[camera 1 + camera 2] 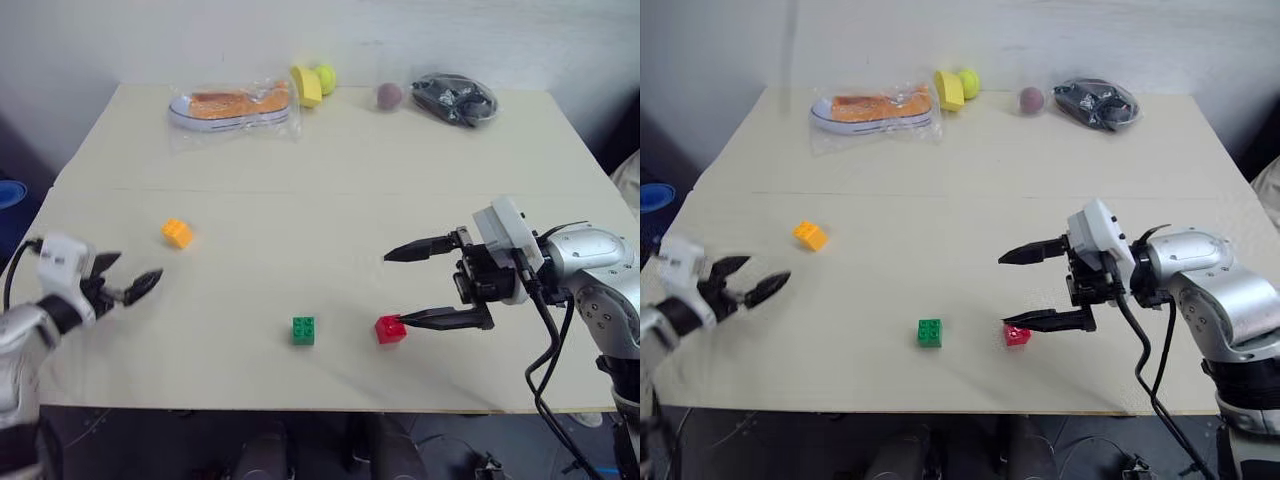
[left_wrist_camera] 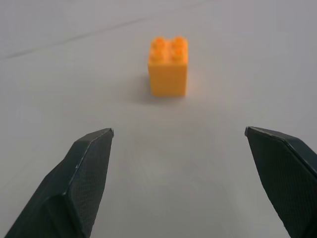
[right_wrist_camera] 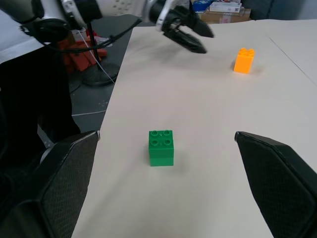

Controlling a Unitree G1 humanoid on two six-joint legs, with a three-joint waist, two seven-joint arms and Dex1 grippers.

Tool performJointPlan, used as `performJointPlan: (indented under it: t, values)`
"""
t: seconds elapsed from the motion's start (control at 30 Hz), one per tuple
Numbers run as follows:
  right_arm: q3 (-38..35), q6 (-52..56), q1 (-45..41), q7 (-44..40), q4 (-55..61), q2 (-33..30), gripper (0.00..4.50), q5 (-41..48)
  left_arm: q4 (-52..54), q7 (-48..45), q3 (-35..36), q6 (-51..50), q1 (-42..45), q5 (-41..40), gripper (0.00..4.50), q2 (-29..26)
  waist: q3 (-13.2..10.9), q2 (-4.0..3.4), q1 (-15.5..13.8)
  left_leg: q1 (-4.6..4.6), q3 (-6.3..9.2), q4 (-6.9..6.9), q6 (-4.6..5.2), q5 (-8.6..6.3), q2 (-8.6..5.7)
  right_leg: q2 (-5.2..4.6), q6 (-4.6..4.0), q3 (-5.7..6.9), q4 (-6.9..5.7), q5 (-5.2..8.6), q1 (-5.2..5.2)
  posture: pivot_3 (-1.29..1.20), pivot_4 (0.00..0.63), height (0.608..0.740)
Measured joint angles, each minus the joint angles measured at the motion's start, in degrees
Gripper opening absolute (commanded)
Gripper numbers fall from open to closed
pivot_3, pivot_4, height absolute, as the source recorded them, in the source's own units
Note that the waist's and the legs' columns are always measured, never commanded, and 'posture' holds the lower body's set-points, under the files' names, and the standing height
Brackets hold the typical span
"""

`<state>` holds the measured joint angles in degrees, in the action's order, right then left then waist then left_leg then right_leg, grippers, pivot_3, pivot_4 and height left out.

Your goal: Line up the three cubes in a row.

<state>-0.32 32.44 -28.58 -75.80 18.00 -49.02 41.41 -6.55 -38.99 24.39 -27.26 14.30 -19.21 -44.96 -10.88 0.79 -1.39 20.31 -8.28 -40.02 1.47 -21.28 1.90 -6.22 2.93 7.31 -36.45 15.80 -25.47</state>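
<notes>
Both end effectors are spread wide and empty. Left end effector (image 1: 128, 284) is held near the worktop's (image 1: 330, 160) left edge, pointed at the orange-yellow cube (image 1: 177, 233). Right end effector (image 1: 396, 290) is held by the red cube (image 1: 390, 329), near the front edge, its lower finger just beside that cube; the green cube (image 1: 303, 330) is set to its left.

no readable text or labels on anything here

A green cube (image 3: 161, 147) stands between open jaws, the orange-yellow cube (image 3: 244, 60) beyond (near the left gripper (image 3: 190, 37)).
</notes>
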Motion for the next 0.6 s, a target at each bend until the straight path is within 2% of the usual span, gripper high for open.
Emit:
performJointPlan:
  t: [0.2, 0.43, 0.53, 0.6]
  values:
    - [-0.1, -1.1, -2.1, 4.8, -0.4, 3.0, 4.5, -1.8, -16.4, -1.9, -8.8, 6.0, 12.6, 5.3, 4.48, -0.9, 0.0, 0.03, 1.6, 0.07, -0.15, 0.06, 0.03, 0.0, -0.02, 0.06, 0.07, 0.31, -0.1, -0.04, -0.05, 0.0, 0.15, 0.74]
    - [-0.3, -1.3, -2.3, 9.3, -1.4, 4.3, 4.5, -3.7, -24.1, -4.0, -12.9, 9.2, 17.0, 7.1, 4.48, -0.7, 0.0, 0.05, 1.6, 0.07, -0.15, -0.02, 0.04, 0.01, 0.01, 0.1, 0.08, 0.29, -0.15, -0.04, -0.03, 0.0, 0.15, 0.74]
    - [-0.3, -1.4, -2.3, 10.3, -1.6, 4.7, 4.5, -4.2, -26.0, -4.8, -13.8, 9.9, 17.5, 7.5, 3.91, -0.7, 0.0, 0.05, 1.5, 0.07, -0.14, -0.02, 0.05, 0.02, 0.0, 0.09, 0.08, 0.27, -0.16, -0.04, -0.03, 0.0, 0.15, 0.74]
    - [-0.3, -1.3, -2.3, 10.7, -1.6, 4.7, 4.5, -4.2, -26.2, -5.6, -14.0, 10.4, 17.6, 7.5, 3.22, -0.7, 0.0, 0.05, 1.5, 0.08, -0.12, -0.02, 0.05, 0.02, 0.01, 0.09, 0.08, 0.27, -0.15, -0.04, -0.03, 0.0, 0.15, 0.74]
